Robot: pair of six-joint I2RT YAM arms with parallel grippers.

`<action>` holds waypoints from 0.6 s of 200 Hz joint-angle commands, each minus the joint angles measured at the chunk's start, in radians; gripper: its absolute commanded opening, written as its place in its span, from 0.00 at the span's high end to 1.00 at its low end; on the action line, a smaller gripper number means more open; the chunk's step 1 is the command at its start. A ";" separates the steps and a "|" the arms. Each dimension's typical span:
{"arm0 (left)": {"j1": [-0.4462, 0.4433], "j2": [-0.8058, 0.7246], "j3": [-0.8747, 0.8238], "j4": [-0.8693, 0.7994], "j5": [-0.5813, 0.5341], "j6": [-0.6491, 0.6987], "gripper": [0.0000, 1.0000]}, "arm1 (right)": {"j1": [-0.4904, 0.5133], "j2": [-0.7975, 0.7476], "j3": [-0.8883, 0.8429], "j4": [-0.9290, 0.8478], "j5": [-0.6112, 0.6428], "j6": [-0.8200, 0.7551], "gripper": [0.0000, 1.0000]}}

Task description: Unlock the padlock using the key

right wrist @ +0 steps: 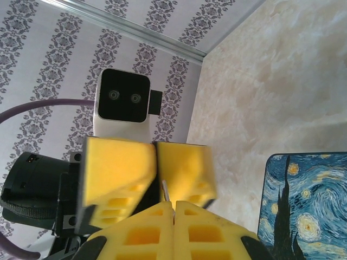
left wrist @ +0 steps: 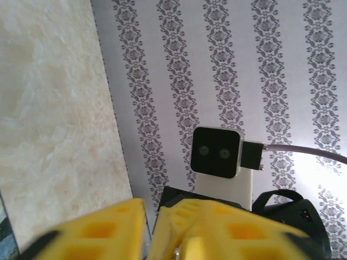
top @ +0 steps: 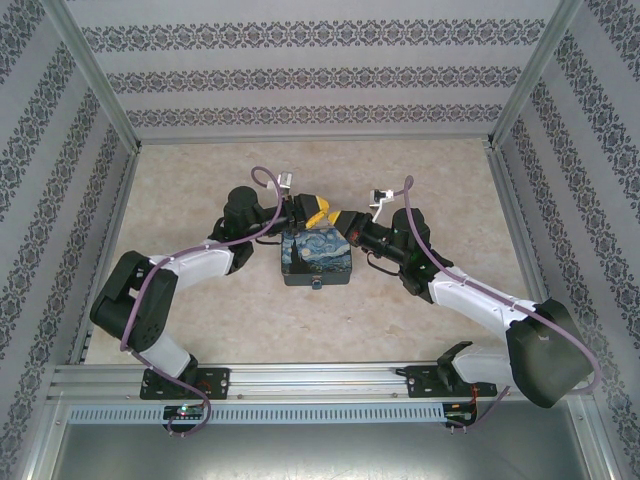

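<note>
Walls [top: 320, 80]: pale striped paper with bands of dark damask pattern on three sides.
Counter [top: 450, 190]: marbled beige, edged with aluminium rails.
Arms: the left arm [top: 190, 265] and the right arm [top: 470, 295] reach in from the near edge and meet over the far edge of the box.
Box [top: 317, 260]: rectangular, lying flat mid-counter.
Print: the lid carries a swirling blue night sky with yellow stars and a dark cypress.
Fitting [top: 318, 284]: a small dark piece at the box's near edge, too small to identify.
Cameras: white housings with black two-lens faces, the left wrist camera [right wrist: 122, 103] and the right wrist camera [left wrist: 216, 153], looking at each other.
Left fingers [right wrist: 119, 162]: yellow and narrow, the pads clearly apart. I cannot tell whether anything is pinched there.
Right fingers [right wrist: 135, 235]: yellow, pressed together on the key, tip to tip with the left pair.
Key [right wrist: 165, 190]: a thin silvery sliver standing out of the right pair's seam, its free end just at the left pair's gap, beside the box. Contact cannot be judged.
</note>
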 commanded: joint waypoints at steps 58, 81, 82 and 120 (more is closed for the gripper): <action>-0.052 -0.452 -0.083 -0.794 -0.265 0.438 0.05 | -0.072 -0.001 -0.077 -0.084 -0.008 0.020 1.00; -0.147 -0.555 -0.105 -0.993 -0.401 0.539 0.03 | -0.075 0.022 -0.105 -0.091 -0.023 0.019 1.00; -0.149 -0.559 -0.109 -0.997 -0.404 0.540 0.03 | -0.075 0.023 -0.106 -0.091 -0.025 0.019 1.00; -0.218 -0.676 -0.343 -0.863 -0.467 0.461 0.07 | -0.057 0.029 -0.148 -0.095 -0.028 0.021 1.00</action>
